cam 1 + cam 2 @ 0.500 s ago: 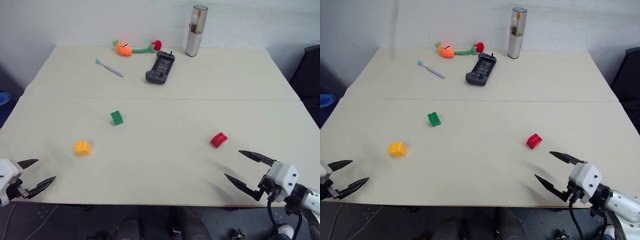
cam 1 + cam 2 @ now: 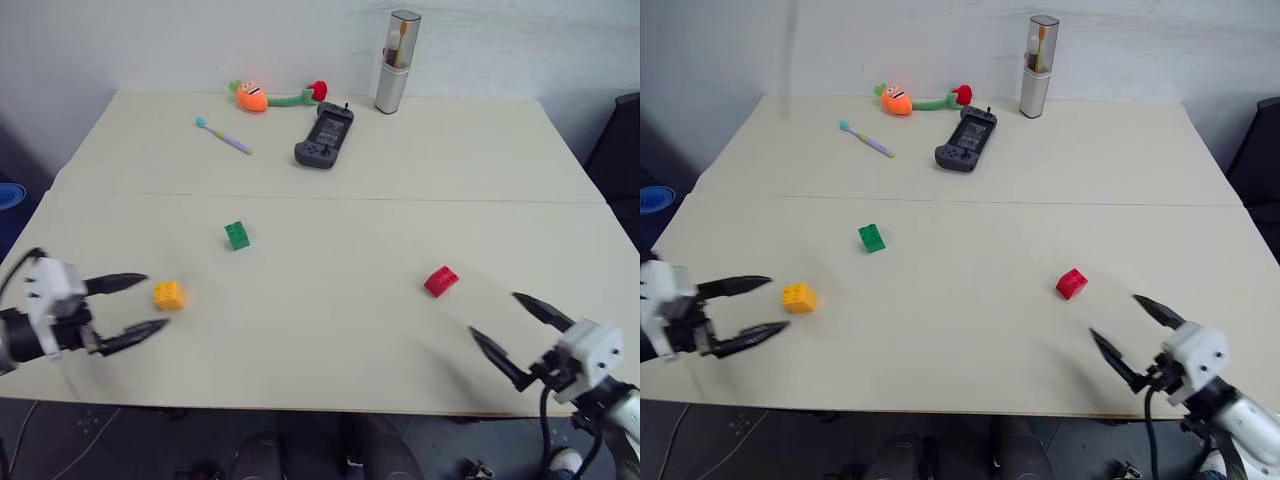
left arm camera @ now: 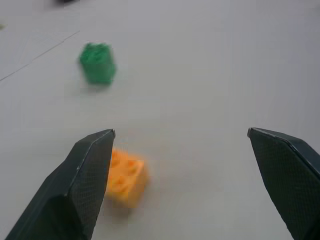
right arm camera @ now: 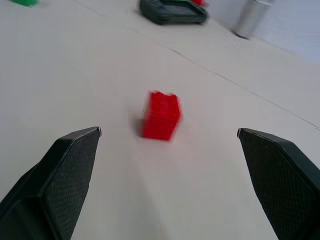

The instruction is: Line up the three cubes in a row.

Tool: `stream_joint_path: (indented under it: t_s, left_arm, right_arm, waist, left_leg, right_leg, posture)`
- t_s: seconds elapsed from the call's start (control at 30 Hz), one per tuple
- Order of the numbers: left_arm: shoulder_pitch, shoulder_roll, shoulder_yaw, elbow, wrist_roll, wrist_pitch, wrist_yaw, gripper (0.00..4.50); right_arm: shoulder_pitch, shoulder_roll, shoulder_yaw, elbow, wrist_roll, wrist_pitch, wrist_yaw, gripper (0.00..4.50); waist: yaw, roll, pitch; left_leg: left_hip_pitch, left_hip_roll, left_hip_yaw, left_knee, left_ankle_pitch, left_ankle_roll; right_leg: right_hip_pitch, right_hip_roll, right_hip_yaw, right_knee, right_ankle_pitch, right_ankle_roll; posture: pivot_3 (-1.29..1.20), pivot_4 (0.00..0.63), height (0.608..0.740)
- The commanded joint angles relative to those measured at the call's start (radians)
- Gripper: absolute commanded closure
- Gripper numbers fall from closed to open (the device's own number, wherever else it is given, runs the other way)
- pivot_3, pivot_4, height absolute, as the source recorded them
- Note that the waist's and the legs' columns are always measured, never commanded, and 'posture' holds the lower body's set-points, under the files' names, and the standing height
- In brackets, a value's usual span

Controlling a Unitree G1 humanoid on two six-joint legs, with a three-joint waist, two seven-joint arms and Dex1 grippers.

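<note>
Left eye view: the small yellow-orange plastic studded cube [image 2: 168,294] is seen on the pale beige surface [image 2: 330,330], just beyond the tips of the left end effector [image 2: 139,304], whose fingers are spread and untouched by it. The small green plastic studded cube [image 2: 237,235] is set farther back, well apart. The small red plastic studded cube [image 2: 439,280] is found on the right, ahead of the right end effector [image 2: 507,330], also spread wide with nothing held.
Right eye view: the black game controller [image 2: 964,140] is placed at the far side, well behind all three cubes.
Left wrist view: the yellow-orange cube is partly hidden by one black finger [image 3: 75,185]; the green one is beyond.
Right wrist view: the red cube is seen between the parted fingers, untouched.
</note>
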Motion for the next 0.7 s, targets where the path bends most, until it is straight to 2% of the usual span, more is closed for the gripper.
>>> stream_joint_path:
  t_s: [0.03,0.23,0.37,0.5,0.7]
  left_arm:
    - [-0.049,-0.042,-0.077,-0.094,0.003,-0.004,0.027,0.03]
    - [-0.120,-0.081,-0.184,-0.052,0.052,-0.049,0.000,0.03]
    - [-0.187,-0.127,-0.221,-0.031,0.081,-0.072,0.037,0.03]
    - [-0.191,-0.149,-0.249,-0.057,0.075,-0.041,0.045,0.03]
    - [-0.169,-0.151,-0.252,-0.086,0.077,-0.019,0.052,0.03]
  right_arm:
    - [0.081,0.065,-0.082,-0.002,0.003,-0.042,-0.053,0.00]
    - [0.025,0.101,0.010,-0.064,-0.004,-0.011,-0.095,0.00]
    - [-0.107,-0.002,0.076,-0.106,0.020,0.146,-0.095,0.00]
    - [-0.258,-0.093,0.110,-0.078,0.049,0.313,-0.112,0.00]
    - [-0.479,-0.187,0.227,0.093,0.033,0.519,-0.071,0.00]
  waist:
    - [-0.001,0.000,0.000]
    - [-0.033,0.002,0.001]
    - [-0.028,0.002,0.001]
    - [-0.022,0.002,0.001]
    - [-0.006,0.001,0.001]
  left_leg:
    - [0.000,0.000,0.000,0.000,0.001,-0.001]
    - [0.004,0.002,0.002,-0.001,0.000,0.000]
    - [0.003,0.001,0.000,-0.001,0.002,-0.001]
    - [0.002,0.000,0.001,0.001,0.004,-0.002]
    - [0.001,0.000,0.001,0.002,0.003,0.001]
  right_leg:
    - [0.000,0.001,0.000,0.000,0.000,0.000]
    - [0.005,0.003,0.003,0.002,0.000,-0.001]
    - [0.003,0.004,0.002,0.003,-0.001,-0.001]
    - [0.000,0.003,0.003,0.004,0.000,0.000]
    - [-0.001,0.003,0.002,0.003,0.000,0.000]
  posture:
    - [0.00,0.150,0.740]
    - [0.00,0.150,0.740]
    - [0.00,0.150,0.740]
    - [0.00,0.150,0.740]
    - [0.00,0.150,0.740]
